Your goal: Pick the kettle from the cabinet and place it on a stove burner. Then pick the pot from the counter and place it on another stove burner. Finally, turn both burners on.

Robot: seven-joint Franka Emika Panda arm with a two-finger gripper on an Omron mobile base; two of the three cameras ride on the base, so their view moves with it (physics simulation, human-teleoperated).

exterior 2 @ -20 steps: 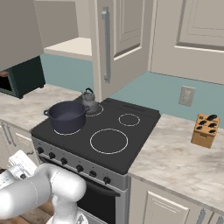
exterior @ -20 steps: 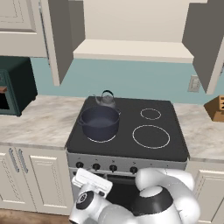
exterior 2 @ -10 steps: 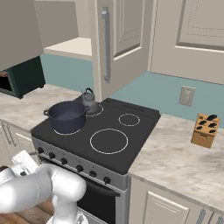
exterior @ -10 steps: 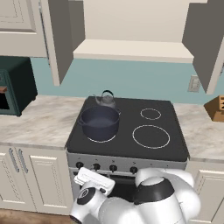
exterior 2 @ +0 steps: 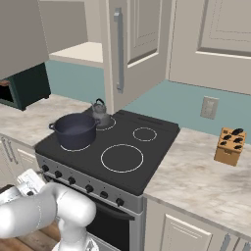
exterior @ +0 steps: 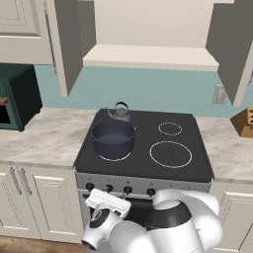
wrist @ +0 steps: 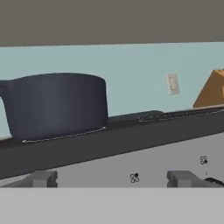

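Note:
The small grey kettle point(exterior: 119, 112) point(exterior 2: 99, 111) stands on the back-left burner of the black stove point(exterior: 197, 163). Just in front of it, the wide navy pot point(exterior: 113, 138) point(exterior 2: 74, 130) point(wrist: 57, 105) sits on the front-left burner. The two right stove burners point(exterior: 170, 154) point(exterior: 170, 128) are bare white rings. Above, the cabinet point(exterior: 148, 57) stands with its doors open and its shelf bare. My gripper point(wrist: 113, 179) is open and holds nothing. It hangs low in front of the stove's knob panel, with the hand point(exterior: 106, 201) point(exterior 2: 28, 180) below the pot's side.
A row of dark knobs point(exterior: 127, 189) point(exterior 2: 89, 188) runs along the stove's front panel. A dark green toaster oven point(exterior: 15, 96) stands on the left counter point(exterior: 44, 138). A wooden knife block point(exterior 2: 229, 146) stands on the right counter, near a wall socket point(exterior 2: 209, 108).
My hand has edged slightly closer to the stove's front panel. The kettle and the pot have not moved.

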